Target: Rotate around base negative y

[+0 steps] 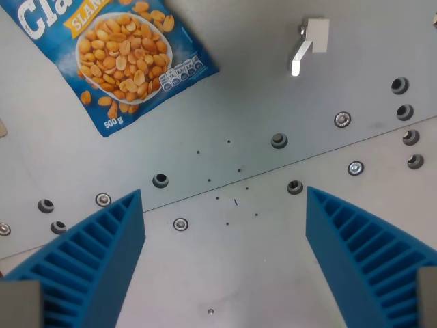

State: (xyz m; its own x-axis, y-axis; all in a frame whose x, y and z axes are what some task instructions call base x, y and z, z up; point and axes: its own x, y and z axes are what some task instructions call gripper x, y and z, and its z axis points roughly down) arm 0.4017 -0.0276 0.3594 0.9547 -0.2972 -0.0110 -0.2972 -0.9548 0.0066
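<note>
Since the task is a bare turn of the arm about its base axis and names no object, the risk lies in what the pincer point(225, 225) might sweep into as it tilts. It hangs spread wide and empty over the grey desk point(225, 273), its two blue ribbed fingers point(95, 253) entering from the lower corners of the wrist view with only bare metal between them. If the rotation tips the fingertips downward, they could scrape the plate or catch on one of the bolts point(180, 223) and open holes point(160, 180) that dot the surface near the seam point(287, 164) running across the view. How high the tips stand above the plate cannot be judged from this one view, so that margin is uncertain.

A bag point(126, 55) of peanuts lies flat toward the far left of the desk, partly cut off by the frame, well apart from the finger on the wrist view's left. A small white bracket point(311, 41) stands near the far edge, toward the wrist view's right, also well clear. Neither is between the fingers, and neither is touched. A wide swing could bring the left finger over the bag and nudge it, though that looks unlikely.
</note>
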